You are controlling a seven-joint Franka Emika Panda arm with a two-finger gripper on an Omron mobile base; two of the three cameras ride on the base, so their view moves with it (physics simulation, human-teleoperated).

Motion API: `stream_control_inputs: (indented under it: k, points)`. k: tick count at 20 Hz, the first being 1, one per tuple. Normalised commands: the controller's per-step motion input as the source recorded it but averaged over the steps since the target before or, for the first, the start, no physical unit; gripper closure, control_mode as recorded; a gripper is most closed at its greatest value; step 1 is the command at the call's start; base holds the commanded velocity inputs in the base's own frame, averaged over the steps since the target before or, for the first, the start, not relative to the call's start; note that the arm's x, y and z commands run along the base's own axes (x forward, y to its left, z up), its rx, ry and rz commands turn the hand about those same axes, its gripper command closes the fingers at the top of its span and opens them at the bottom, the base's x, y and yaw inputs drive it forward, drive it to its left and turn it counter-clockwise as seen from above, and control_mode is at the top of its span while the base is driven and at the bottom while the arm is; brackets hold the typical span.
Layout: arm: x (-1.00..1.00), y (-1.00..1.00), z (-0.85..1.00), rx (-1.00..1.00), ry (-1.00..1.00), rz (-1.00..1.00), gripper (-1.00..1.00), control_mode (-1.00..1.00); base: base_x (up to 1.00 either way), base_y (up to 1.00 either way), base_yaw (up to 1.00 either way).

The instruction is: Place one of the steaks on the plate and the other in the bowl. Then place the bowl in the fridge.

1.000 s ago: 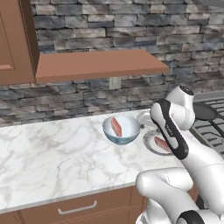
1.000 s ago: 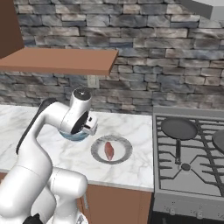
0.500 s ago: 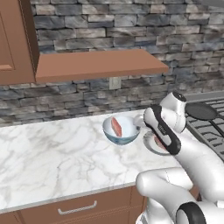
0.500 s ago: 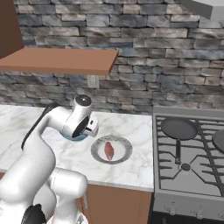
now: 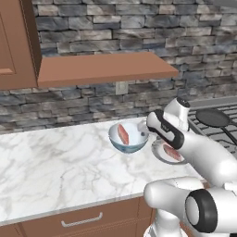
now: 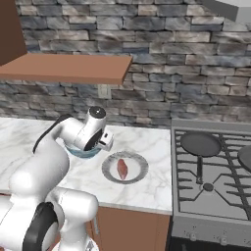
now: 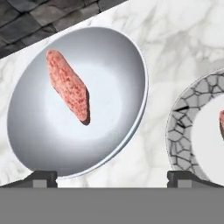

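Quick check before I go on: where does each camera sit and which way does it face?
Left base view: behind the arm's left, facing the counter; arm at lower right, bowl beside it.
Right base view: behind its right, facing counter and stove; arm at lower left.
Hand view: on the hand, looking down; open claw at the bottom.
All three share the bowl and plate, a steak in each.

Marble counter (image 5: 55, 162), wood shelf (image 5: 102, 69) w/ stone wall behind, gas stove (image 6: 211, 171) w/ dark pan (image 6: 200, 144) at right.

Pinkish-red steaks (image 7: 68, 84) lie in a pale-blue, whitish-lined bowl (image 5: 121, 144) and a grey-speckled, white-centred plate (image 6: 139, 167) on the white, grey-veined marble worktop (image 5: 55, 162).
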Motion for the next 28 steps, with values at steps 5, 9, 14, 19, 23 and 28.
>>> stream_control_inputs:
  k: [5, 9, 14, 19, 23, 28]
  points:
    - [0.22, 0.0, -0.31, 0.0, 0.0, 0.0, -1.0, -1.0, 0.0, 0.0, 0.0]
    - [0.21, 0.0, -0.38, 0.0, 0.0, 0.0, -1.0, -1.0, 0.0, 0.0, 0.0]
    - [0.21, 0.0, -0.26, 0.0, 0.0, 0.0, -1.0, -1.0, 0.0, 0.0, 0.0]
    - [0.29, 0.0, -0.12, 0.0, 0.0, 0.0, -1.0, -1.0, 0.0, 0.0, 0.0]
    - [0.14, 0.03, -0.25, 0.0, 0.03, 0.0, -1.0, -1.0, 0.0, 0.0, 0.0]
    - [0.0, 0.09, -0.23, 0.0, 0.03, 0.0, 1.0, -1.0, 0.0, 0.0, 0.0]
